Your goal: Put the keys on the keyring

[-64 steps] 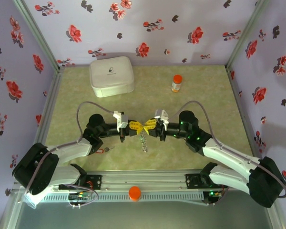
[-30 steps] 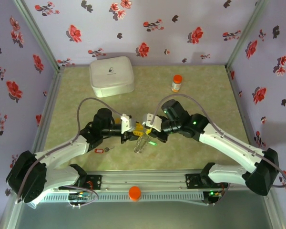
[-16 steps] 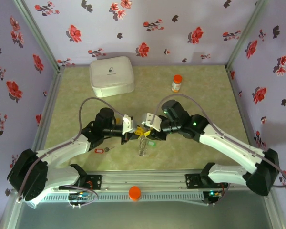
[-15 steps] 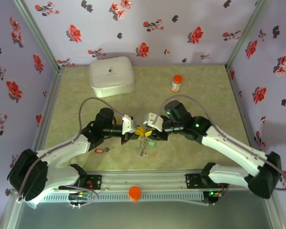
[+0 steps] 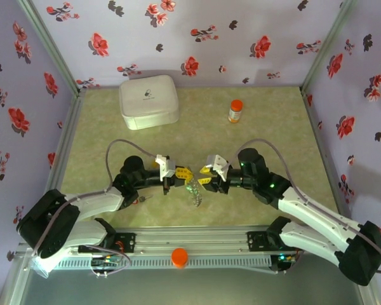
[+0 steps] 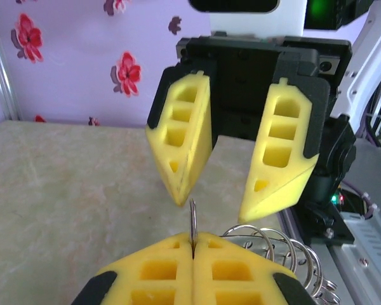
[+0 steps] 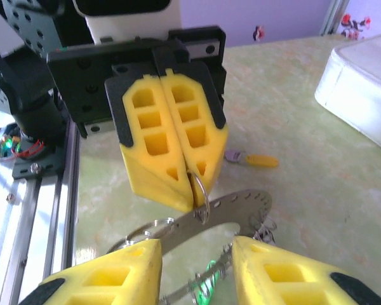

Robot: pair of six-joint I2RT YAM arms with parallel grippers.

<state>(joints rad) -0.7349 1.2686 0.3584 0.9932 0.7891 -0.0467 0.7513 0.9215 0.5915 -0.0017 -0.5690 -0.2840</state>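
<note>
The keyring is a flat grey band with holes and several small wire rings. It hangs from my left gripper, which is shut on one small split ring threaded through the band. From the top the keyring dangles between the two grippers. My right gripper faces the left one with its jaws open just short of the keyring, touching nothing. A green key hangs on the band's lower part. Another key with an orange-yellow tag lies loose on the table behind the left gripper.
A white lidded box sits at the back left and an orange-capped bottle at the back right. The metal rail runs along the near edge just below both grippers. Flowered walls close in three sides.
My left gripper has shut on the small ring while the right one opened and let go. Both grippers then sank a little, the keyring hanging from the left.
</note>
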